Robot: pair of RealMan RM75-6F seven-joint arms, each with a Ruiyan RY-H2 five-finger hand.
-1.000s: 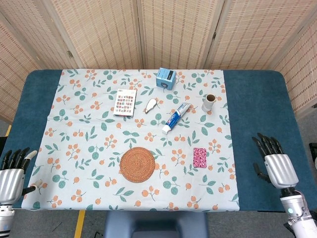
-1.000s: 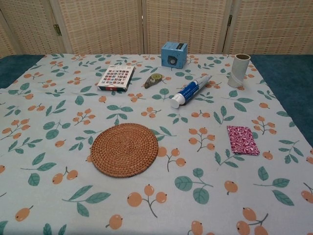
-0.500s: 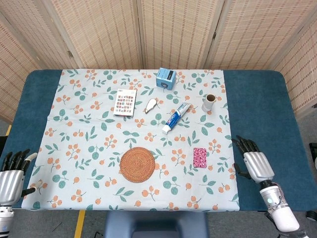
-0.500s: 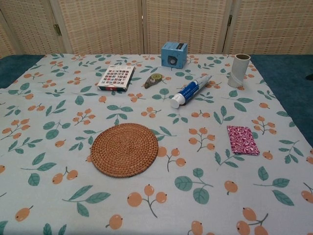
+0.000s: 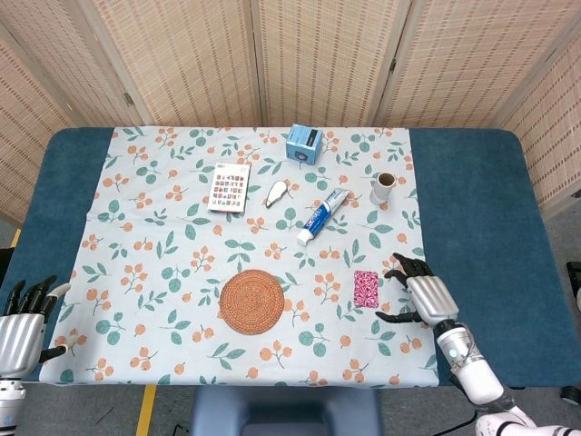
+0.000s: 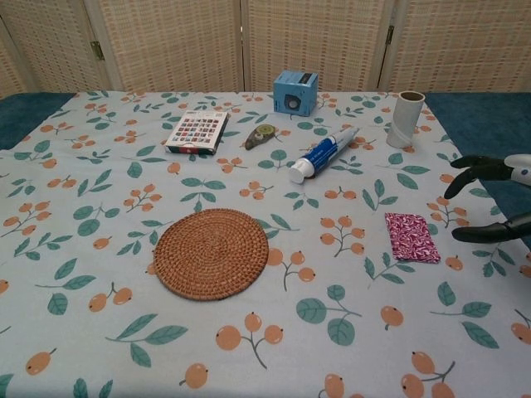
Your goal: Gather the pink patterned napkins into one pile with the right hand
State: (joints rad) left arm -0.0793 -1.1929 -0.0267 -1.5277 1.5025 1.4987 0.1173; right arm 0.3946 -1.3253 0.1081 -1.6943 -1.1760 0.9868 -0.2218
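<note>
Now, right hand (image 5: 423,292): seen just right of the napkin, fingers spread and curved toward it, nothing held — no contact with the napkin can be made out.
Left hand (image 5: 20,322): at the near left edge of the table, fingers apart, nothing held.
Pink patterned napkin (image 5: 366,288): a small flat folded rectangle lying on the tablecloth, right of the woven mat; only one is seen.
Tablecloth (image 5: 182,245): pale fabric printed with leaves and orange berries, laid over a blue table (image 5: 481,200).
Woven mat (image 5: 252,301): round, flat, brown coiled weave.
Toothpaste tube (image 5: 321,216): blue and white, lying at a slant.
Cardboard roll (image 5: 383,187): upright, hollow.
Blue box (image 5: 305,143): small cube at the far edge — a patterned card pack (image 5: 229,187) lies to its left.
</note>
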